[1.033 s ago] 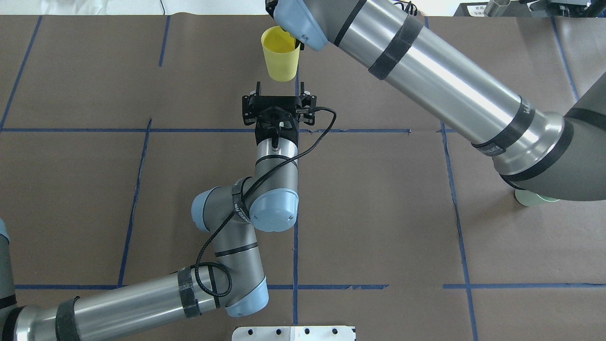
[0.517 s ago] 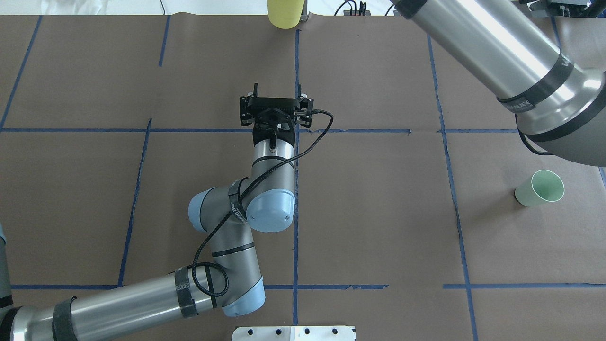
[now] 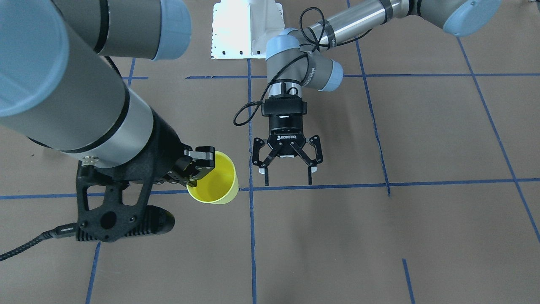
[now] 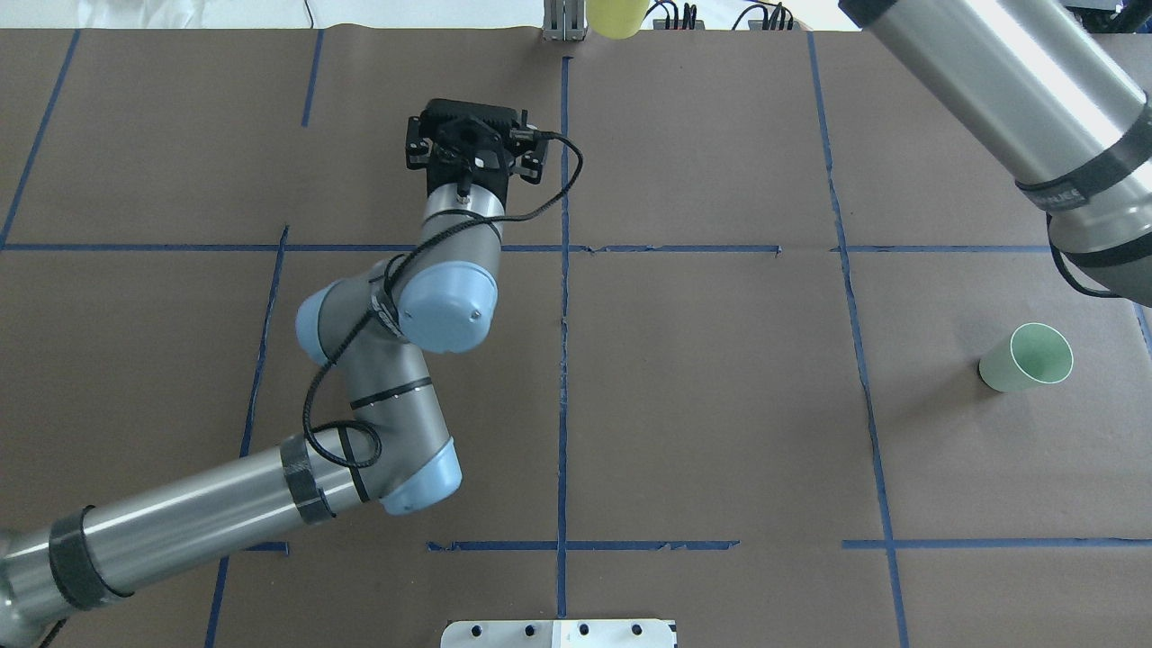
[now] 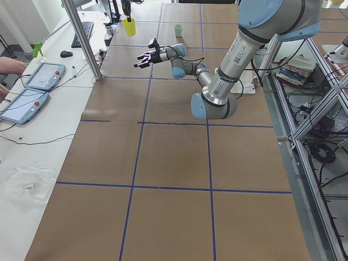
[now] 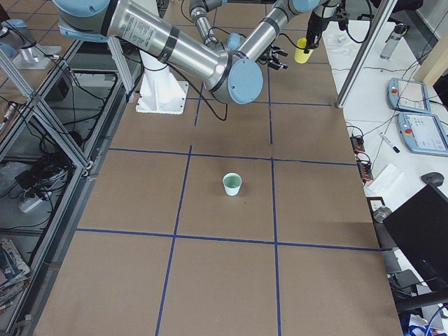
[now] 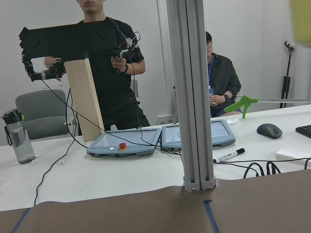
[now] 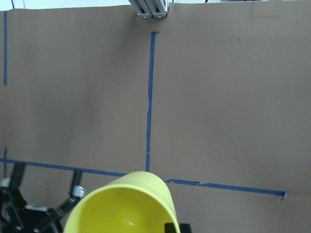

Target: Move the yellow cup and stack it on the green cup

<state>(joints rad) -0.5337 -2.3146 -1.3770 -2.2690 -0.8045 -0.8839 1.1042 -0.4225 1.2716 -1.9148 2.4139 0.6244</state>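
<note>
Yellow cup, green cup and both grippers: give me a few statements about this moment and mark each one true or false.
1. The right gripper is shut on the rim of the yellow cup. True.
2. The left gripper also grips the yellow cup. False: its jaws are spread and empty, beside the cup and apart from it.
3. The green cup stands upright on the table, mouth up. True.
4. The yellow cup sits nested in the green cup. False: the yellow cup hangs in the air from the right gripper near the table's far edge, and the green cup stands alone, far from it.
</note>
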